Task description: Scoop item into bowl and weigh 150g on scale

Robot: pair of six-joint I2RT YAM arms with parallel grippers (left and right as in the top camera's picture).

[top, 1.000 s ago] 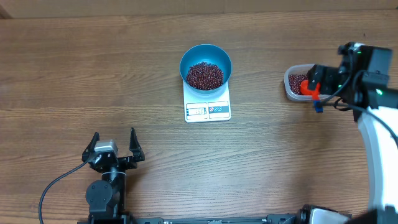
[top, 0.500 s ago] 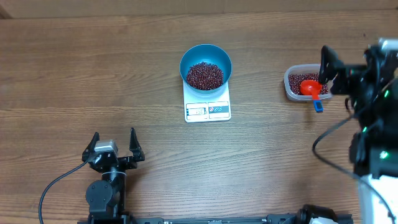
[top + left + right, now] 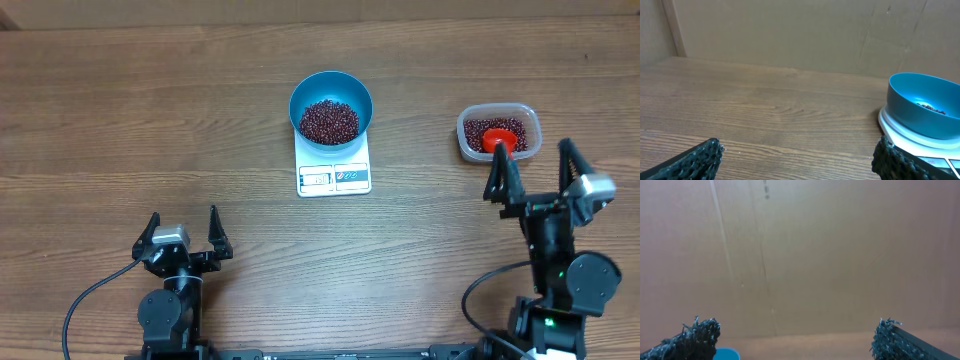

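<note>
- Blue bowl [image 3: 331,85] of beans [image 3: 329,120] sits on the scale [image 3: 334,178], upper centre, so its load reads.
- My left pincer [image 3: 182,216] and right pincer [image 3: 530,165] hang spread and empty, low in frame.
- Red scoop [image 3: 494,140] lies in the tub [image 3: 535,135], upper right.

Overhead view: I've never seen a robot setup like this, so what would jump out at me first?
The bright blue bowl of dark red-brown beans, sitting on a small white scale in the middle of the view, draws the eye first. To its right, a clear tub holds more beans and a red scoop. Toward the bottom edge, the left gripper and right gripper both stand open and empty.
</note>
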